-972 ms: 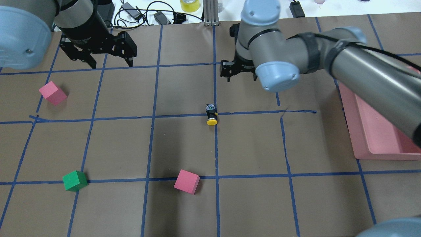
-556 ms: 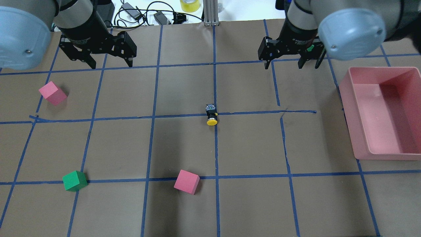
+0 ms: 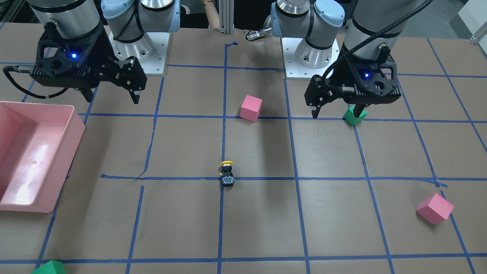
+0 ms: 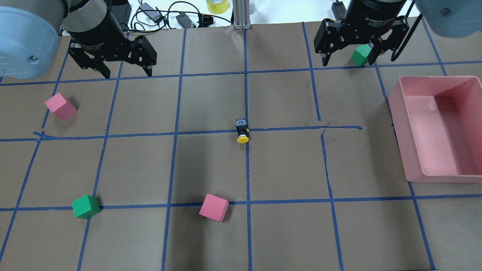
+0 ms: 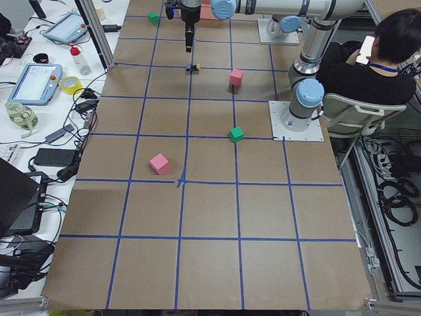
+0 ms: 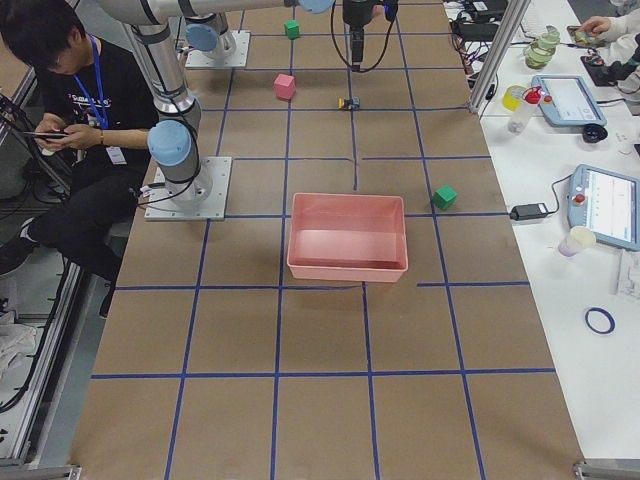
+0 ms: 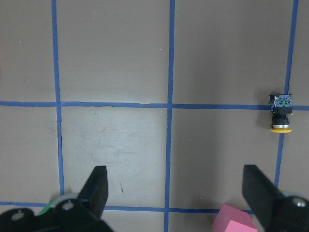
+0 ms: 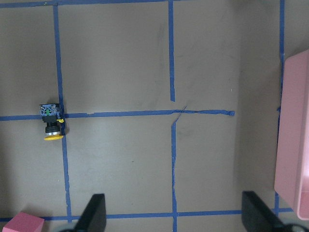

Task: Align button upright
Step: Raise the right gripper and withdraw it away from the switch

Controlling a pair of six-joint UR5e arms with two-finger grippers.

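Note:
The button (image 4: 242,131) lies on its side at the table's middle, on a blue tape crossing, its yellow cap toward the robot. It also shows in the front view (image 3: 227,174), left wrist view (image 7: 280,114) and right wrist view (image 8: 51,123). My left gripper (image 4: 127,71) is open and empty, high above the far left of the table, well away from the button. My right gripper (image 4: 348,60) is open and empty, high at the far right. Both show open in the front view, left (image 3: 335,112) and right (image 3: 111,97).
A pink bin (image 4: 399,131) stands at the right edge. Two pink cubes (image 4: 60,106) (image 4: 214,207) and two green cubes (image 4: 86,206) (image 4: 359,55) lie around the table. Cables and a tape roll (image 4: 217,5) lie beyond the far edge.
My right arm has swung from over the table's middle to the far right, uncovering the pink bin and a green cube. The left arm and the button have not moved.

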